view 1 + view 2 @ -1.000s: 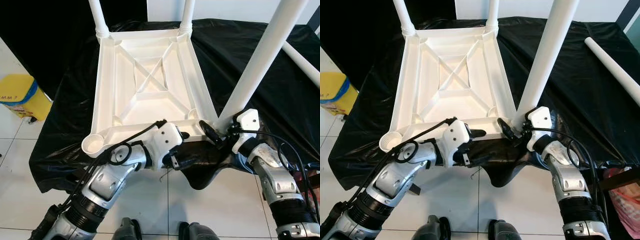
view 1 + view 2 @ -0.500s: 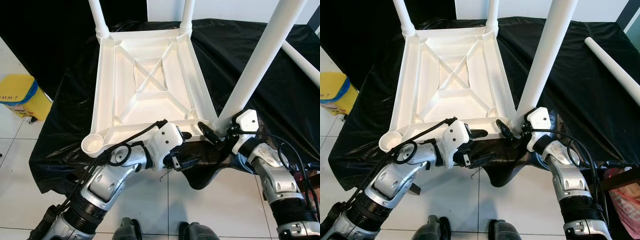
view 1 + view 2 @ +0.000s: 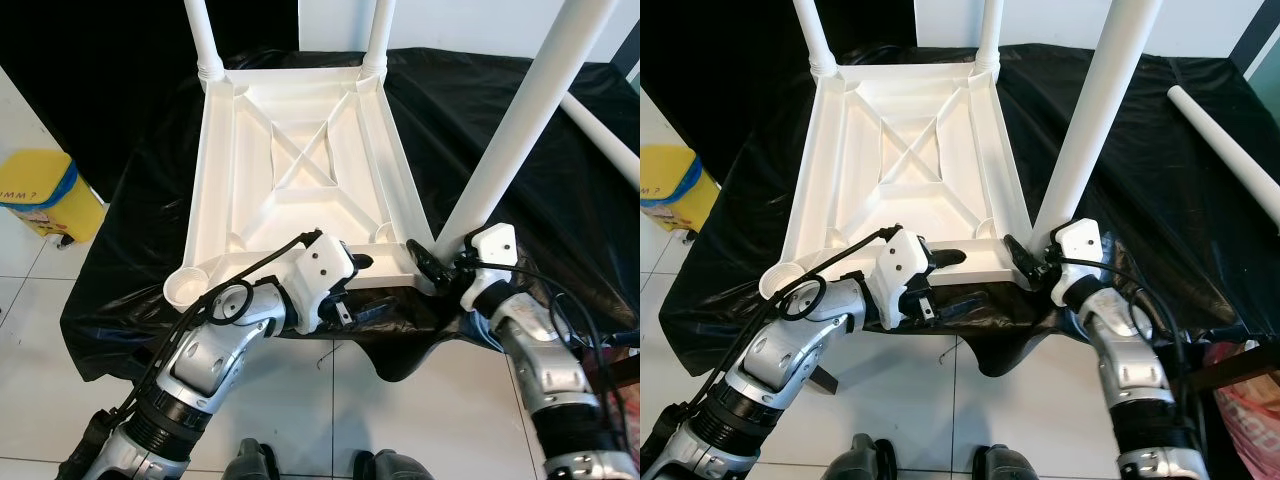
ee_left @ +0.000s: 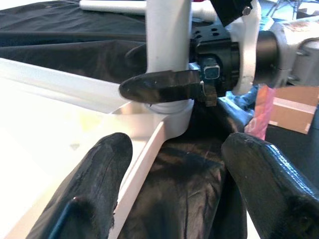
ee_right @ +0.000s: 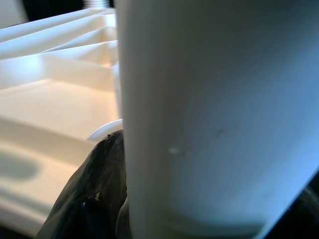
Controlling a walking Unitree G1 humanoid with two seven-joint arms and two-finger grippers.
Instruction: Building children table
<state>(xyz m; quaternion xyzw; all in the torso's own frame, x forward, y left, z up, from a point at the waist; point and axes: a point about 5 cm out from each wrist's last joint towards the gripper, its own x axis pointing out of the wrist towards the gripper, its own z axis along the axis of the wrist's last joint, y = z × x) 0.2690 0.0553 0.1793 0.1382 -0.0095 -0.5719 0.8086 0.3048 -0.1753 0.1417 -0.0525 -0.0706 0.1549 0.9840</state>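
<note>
Right gripper (image 3: 1025, 262), fingers closing round the foot of the near-right leg (image 3: 1095, 115) at the corner socket of the upturned tabletop (image 3: 905, 160), is risking a crooked seat should it tilt; left gripper (image 4: 172, 164) is waiting agape beside that corner; socket itself hidden.

Inverted white table top (image 3: 300, 160) on black-draped counter (image 3: 500, 110); left tool (image 3: 365, 285) at near rim, right tool (image 3: 432, 268) gripping leg (image 3: 510, 140).

Both arms reach forward, left end effector (image 4: 169, 164) spread, right end effector (image 3: 1028, 262) clamped.
</note>
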